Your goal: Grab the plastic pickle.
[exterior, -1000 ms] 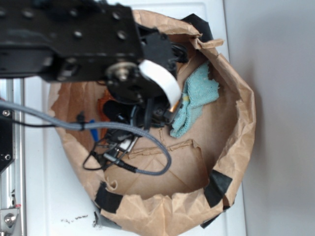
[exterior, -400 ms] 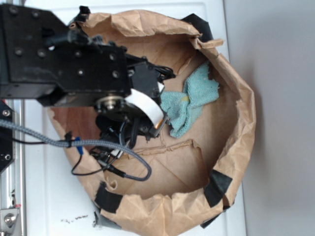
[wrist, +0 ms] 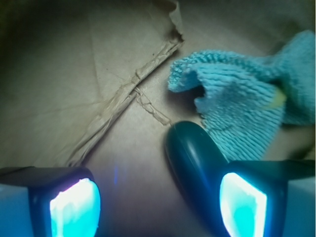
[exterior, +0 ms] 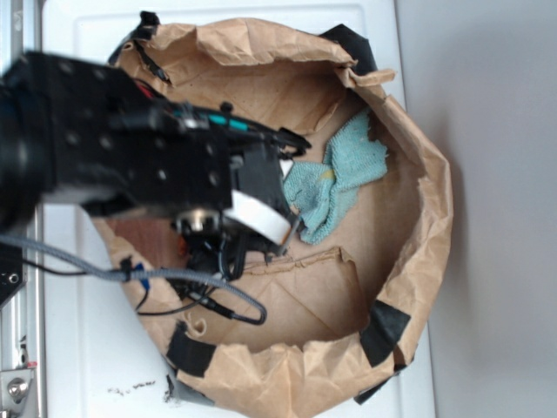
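Crumpled brown paper bag, rolled down and patched with black tape, sits on a white surface and walls in the scene. Inside it, the black robot arm reaches down over the bag's creased floor, with grey cables trailing below it. From the wrist view, the gripper hangs low with its jaws spread wide and nothing held between them. The plastic pickle, dark green and smooth, lies on the paper just inside the pad at the right of that view, its rounded far end touching the light blue cloth. Whether the pad touches the pickle cannot be told. A torn paper seam runs diagonally across the floor.
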